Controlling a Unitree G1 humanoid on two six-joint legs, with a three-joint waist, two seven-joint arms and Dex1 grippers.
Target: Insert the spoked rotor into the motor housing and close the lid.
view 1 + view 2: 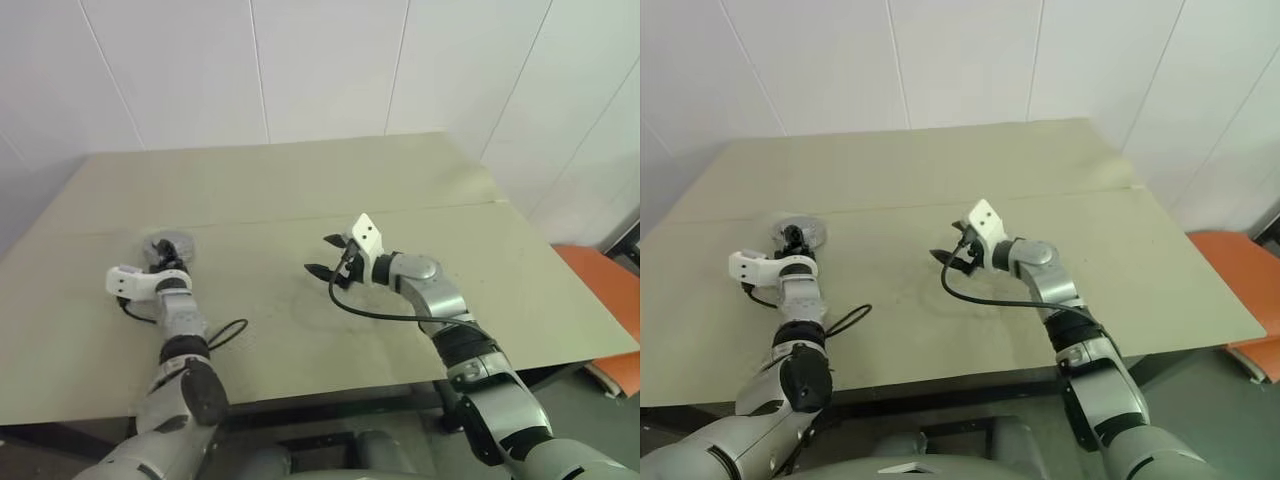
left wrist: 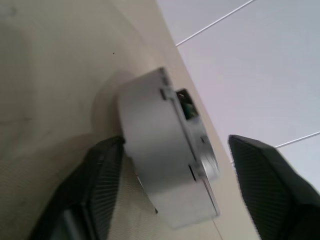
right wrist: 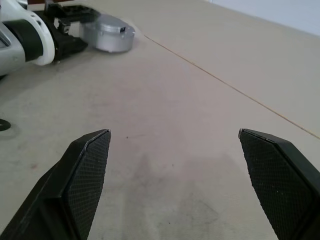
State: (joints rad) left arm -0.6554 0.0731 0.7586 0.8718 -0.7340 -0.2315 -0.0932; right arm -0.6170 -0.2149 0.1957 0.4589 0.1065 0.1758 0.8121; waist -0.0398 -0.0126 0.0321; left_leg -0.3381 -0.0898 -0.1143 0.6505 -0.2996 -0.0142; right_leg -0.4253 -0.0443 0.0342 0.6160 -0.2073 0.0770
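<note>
A round silvery motor housing (image 2: pixel 150 130) stands on the table at the left, with the flat silvery lid (image 3: pixel 113 23) seated on top of it. The spoked rotor is hidden. My left gripper (image 2: pixel 175 142) is open and level around the housing: one finger (image 2: pixel 102 175) is close against its wall, the other stands well apart. The same gripper (image 1: pixel 163 257) sits just in front of the housing (image 1: pixel 175 241) in the head views. Over the middle of the table my right gripper (image 1: pixel 322 255) is open, with nothing between its fingers (image 3: pixel 90 160).
The beige table (image 1: pixel 400 180) has a seam running across it behind both grippers. Black cables loop from each wrist back toward its forearm. An orange object (image 1: pixel 600 290) lies on the floor beyond the table's right edge. White walls stand behind.
</note>
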